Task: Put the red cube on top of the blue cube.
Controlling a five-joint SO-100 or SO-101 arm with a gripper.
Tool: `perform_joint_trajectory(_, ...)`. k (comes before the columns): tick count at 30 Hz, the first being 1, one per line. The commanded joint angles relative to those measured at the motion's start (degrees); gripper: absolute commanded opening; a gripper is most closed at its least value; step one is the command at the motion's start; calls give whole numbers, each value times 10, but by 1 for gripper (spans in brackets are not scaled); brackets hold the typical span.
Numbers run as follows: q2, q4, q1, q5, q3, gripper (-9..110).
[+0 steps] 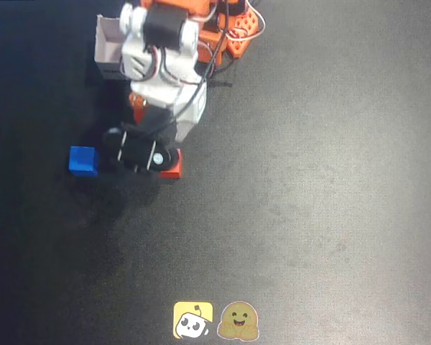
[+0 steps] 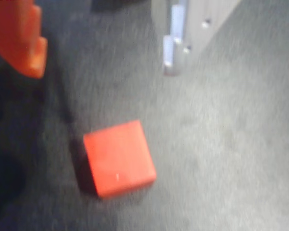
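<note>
The red cube (image 1: 174, 170) lies on the dark table, half hidden in the overhead view under the arm's black wrist. The wrist view shows it whole (image 2: 119, 158), flat on the table and free of the jaws. The blue cube (image 1: 83, 160) sits to its left in the overhead view, about one gripper width away, and is out of the wrist view. My gripper (image 1: 140, 152) hangs well above the table near the red cube. In the wrist view my gripper (image 2: 101, 72) has an orange finger (image 2: 24, 43) and a white finger (image 2: 176, 43) set wide apart, holding nothing.
A white box (image 1: 109, 49) stands at the top left beside the arm's base (image 1: 233, 29). Two stickers (image 1: 215, 320) lie at the front edge of the dark table (image 1: 330, 180).
</note>
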Motion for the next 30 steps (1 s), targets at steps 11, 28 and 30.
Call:
perform_joint_trajectory(11,-91,-89,6,-47,4,19)
perform_joint_trajectory(28,-148,-158,-2,-98,89,20)
perform_joint_trajectory(30,-150,-166,-3,-103,98,20)
